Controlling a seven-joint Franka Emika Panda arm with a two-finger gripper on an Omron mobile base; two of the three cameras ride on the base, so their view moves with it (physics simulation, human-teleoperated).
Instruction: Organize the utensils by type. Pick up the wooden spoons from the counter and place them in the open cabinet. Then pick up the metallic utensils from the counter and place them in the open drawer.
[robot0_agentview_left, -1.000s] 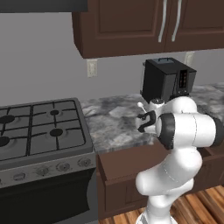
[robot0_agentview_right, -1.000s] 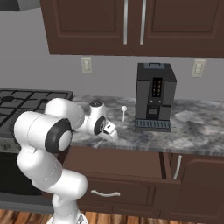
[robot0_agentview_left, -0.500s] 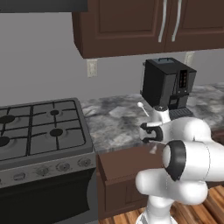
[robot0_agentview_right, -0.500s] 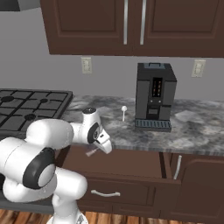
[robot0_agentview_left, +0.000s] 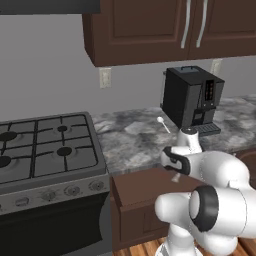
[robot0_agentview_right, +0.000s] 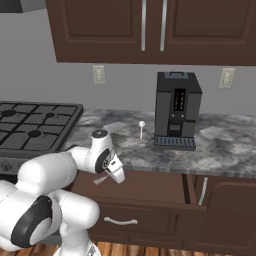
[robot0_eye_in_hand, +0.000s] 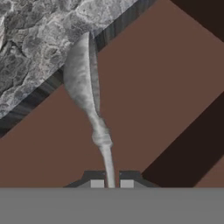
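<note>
My gripper (robot0_eye_in_hand: 112, 184) is shut on the thin handle of a metallic utensil (robot0_eye_in_hand: 83, 83), whose spoon-like head points away from the hand. It hangs over the brown floor of the open drawer (robot0_eye_in_hand: 162, 87), near the counter's edge (robot0_eye_in_hand: 39, 39). From the base views, the gripper (robot0_agentview_left: 175, 172) (robot0_agentview_right: 111, 175) sits low in front of the counter, above the open drawer (robot0_agentview_left: 145, 187) (robot0_agentview_right: 150, 186), with the utensil (robot0_agentview_right: 100, 179) sticking out of it. A second metallic spoon (robot0_agentview_left: 163, 124) (robot0_agentview_right: 141, 129) lies on the counter beside the coffee machine.
A black coffee machine (robot0_agentview_left: 192, 97) (robot0_agentview_right: 177, 107) stands at the back of the marble counter. The gas stove (robot0_agentview_left: 45, 145) (robot0_agentview_right: 35, 122) is to the left. Closed dark wall cabinets (robot0_agentview_left: 165, 27) (robot0_agentview_right: 150, 27) hang overhead.
The hand has come down and back from over the counter to above the open drawer, carrying the metallic utensil. The spoon by the coffee machine has not moved.
</note>
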